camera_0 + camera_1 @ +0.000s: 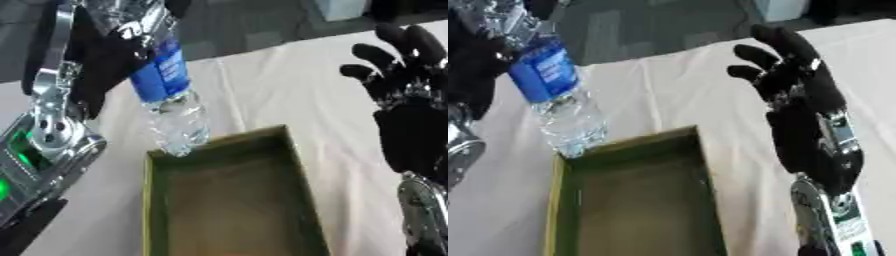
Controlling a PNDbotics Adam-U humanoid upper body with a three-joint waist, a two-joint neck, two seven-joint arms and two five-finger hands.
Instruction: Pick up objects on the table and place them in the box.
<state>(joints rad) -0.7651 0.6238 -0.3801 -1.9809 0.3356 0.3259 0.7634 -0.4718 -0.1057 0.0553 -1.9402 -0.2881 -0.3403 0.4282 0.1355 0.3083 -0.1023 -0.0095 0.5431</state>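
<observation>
Nearest to you, the green box sits open on the table, its olive walls running from the bottom edge up to a far rim about mid-frame, and what shows of its inside looks bare, though the near end is cut off by the frame. The table is covered in a pale, off-white cloth that lies creased to the right of the box. Your right hand stands to the right of the box, above the cloth, with its fingers spread and nearly straight, holding nothing and touching nothing. Your left arm comes in along the left edge, silver with a green light on its casing. Higher up on that side, your left hand is wrapped around the upper part of a clear plastic water bottle with a blue label. The bottle hangs tilted, bottom end down, and that end sits right at the far left corner of the box's rim; whether it touches the rim or hovers just above it is hard to tell here. Beyond the far edge of the table lies a dark grey floor, and a pale, boxy object stands at the top of the frame.
</observation>
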